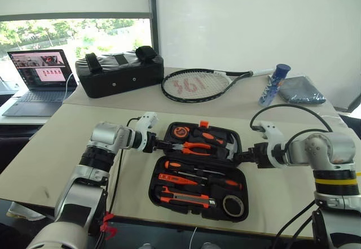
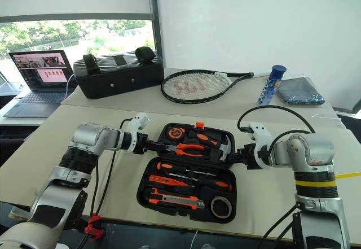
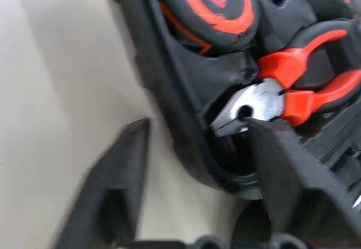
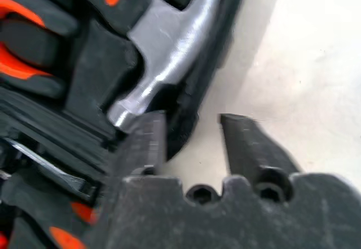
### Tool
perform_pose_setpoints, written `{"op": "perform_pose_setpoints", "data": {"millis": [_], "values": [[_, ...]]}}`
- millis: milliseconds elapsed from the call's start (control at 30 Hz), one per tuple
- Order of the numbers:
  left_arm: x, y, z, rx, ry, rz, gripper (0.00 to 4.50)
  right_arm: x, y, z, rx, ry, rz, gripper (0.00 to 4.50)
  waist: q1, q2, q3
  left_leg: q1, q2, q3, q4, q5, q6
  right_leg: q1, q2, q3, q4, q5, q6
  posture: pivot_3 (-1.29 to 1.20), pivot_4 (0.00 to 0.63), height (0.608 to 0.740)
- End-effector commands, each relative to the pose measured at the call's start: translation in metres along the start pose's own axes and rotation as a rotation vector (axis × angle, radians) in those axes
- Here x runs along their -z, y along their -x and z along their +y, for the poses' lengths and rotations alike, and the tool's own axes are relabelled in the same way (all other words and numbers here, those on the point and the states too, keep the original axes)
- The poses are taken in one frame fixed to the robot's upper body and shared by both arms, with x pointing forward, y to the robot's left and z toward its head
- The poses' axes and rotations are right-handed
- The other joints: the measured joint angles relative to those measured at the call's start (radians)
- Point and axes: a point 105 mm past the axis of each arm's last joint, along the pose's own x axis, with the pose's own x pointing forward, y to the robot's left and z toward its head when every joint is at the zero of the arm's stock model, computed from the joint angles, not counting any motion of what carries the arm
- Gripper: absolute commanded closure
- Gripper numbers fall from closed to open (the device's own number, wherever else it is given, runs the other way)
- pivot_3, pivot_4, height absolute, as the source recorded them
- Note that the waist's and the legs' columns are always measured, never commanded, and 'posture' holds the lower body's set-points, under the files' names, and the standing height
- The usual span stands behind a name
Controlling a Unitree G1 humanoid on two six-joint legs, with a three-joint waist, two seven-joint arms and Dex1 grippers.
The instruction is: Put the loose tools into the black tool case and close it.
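In the eye views the case [image 1: 197,171] lies open on the table [image 1: 67,142], all tools already in their slots: knife [image 1: 186,197], screwdrivers [image 1: 197,177] and tape roll [image 1: 233,205] in the near half, pliers [image 1: 194,146], hammer [image 1: 225,144] and tape measure [image 1: 180,131] in the far half. The left gripper [image 1: 159,144] is at the left edge of the far half, the right gripper [image 1: 241,157] at its right edge, so I judge that only the closing remains. In the left wrist view the jaws are spread and straddle the rim of the case, one finger [image 3: 115,187] outside on the table side, the other inside near the pliers' nose. In the right wrist view the jaws are also spread across the rim, one finger [image 4: 144,142] close to the hammer head. The risk from here: if one side lifts sooner, the lid may twist and slip out, and an inner finger could catch a tool and push it from its slot, so the case would not shut.
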Motion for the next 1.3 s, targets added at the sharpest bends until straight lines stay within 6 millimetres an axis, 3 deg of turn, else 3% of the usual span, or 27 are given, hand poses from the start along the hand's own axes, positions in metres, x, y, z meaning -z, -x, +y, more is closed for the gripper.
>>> {"op": "perform_pose_setpoints", "data": {"millis": [33,67,200,333,400,533,633,767,933,1100,1300], "values": [[-0.001,-0.001,0.006,-0.052,-0.029,0.017,3.04,-0.003,0.001,0.000,0.004,-0.011,0.000,4.13,0.002,0.000,0.000,0.001,0.000,0.000,0.000,0.000,0.000,0.001,0.000,0.000,0.000,0.000,0.000,0.00,0.150,0.740],[-0.002,0.000,0.007,-0.055,-0.035,0.018,3.44,-0.003,0.000,0.000,0.005,-0.015,0.003,4.48,0.002,0.000,0.000,0.002,0.000,0.000,0.000,0.000,0.000,0.003,0.000,0.000,-0.001,0.000,0.000,0.00,0.150,0.740],[-0.004,0.002,0.007,-0.058,-0.052,0.017,4.48,-0.005,-0.002,-0.001,0.016,-0.037,-0.006,4.50,-0.001,0.000,0.000,0.006,-0.001,0.000,0.000,0.000,0.000,0.007,-0.001,0.000,-0.002,0.001,0.001,0.00,0.150,0.740],[-0.004,0.003,0.007,-0.050,-0.047,-0.003,4.49,-0.015,0.001,0.003,0.002,-0.052,-0.077,4.50,-0.005,0.000,0.000,0.008,-0.001,0.000,0.000,0.001,0.001,0.007,0.000,0.001,0.000,0.001,0.001,0.00,0.150,0.740],[-0.006,0.003,0.006,-0.036,-0.036,-0.054,4.49,-0.030,0.007,0.015,-0.079,-0.001,-0.216,4.50,-0.008,0.000,0.000,0.007,-0.001,0.000,0.000,0.002,0.002,0.007,0.000,0.001,0.000,0.002,0.002,0.00,0.150,0.740],[-0.019,0.015,-0.001,0.065,-0.062,-0.271,4.49,-0.037,0.027,0.036,-0.204,0.157,-0.430,4.50,-0.008,0.001,0.000,0.006,-0.001,0.000,0.000,0.002,0.002,0.005,0.000,0.002,0.000,0.003,0.002,0.00,0.150,0.740],[-0.017,0.028,-0.006,0.138,-0.095,-0.394,4.49,-0.035,0.041,0.043,-0.255,0.268,-0.587,4.50,-0.008,0.001,0.000,0.003,0.000,0.000,0.000,0.002,0.002,0.003,0.000,0.001,0.000,0.003,0.002,0.00,0.150,0.740],[-0.009,0.049,-0.014,0.245,-0.228,-0.583,4.49,-0.023,0.059,0.054,-0.343,0.465,-0.812,4.50,-0.006,0.001,0.000,-0.002,0.000,0.000,-0.001,0.002,0.002,-0.002,0.000,0.001,-0.002,0.003,0.002,0.00,0.150,0.740],[0.002,0.055,-0.012,0.233,-0.378,-0.697,4.49,0.018,0.045,0.059,-0.325,0.851,-0.825,4.50,-0.001,0.001,0.000,-0.004,-0.001,0.001,-0.001,0.002,0.002,-0.004,-0.002,0.001,-0.002,0.003,0.002,0.00,0.150,0.740],[0.008,0.055,-0.021,0.162,-0.722,-0.765,4.49,0.038,0.033,0.040,-0.209,1.150,-0.867,4.50,-0.001,0.001,0.000,-0.001,-0.002,0.002,0.000,0.003,0.001,-0.001,-0.002,0.002,-0.003,0.004,0.003,0.00,0.150,0.740],[0.032,0.058,-0.023,0.121,-0.916,-0.763,4.49,0.052,0.030,0.024,-0.128,1.359,-0.879,4.50,-0.003,0.001,0.000,0.002,-0.002,0.002,0.000,0.003,0.001,0.002,-0.002,0.002,-0.003,0.004,0.003,0.00,0.150,0.740]]}}
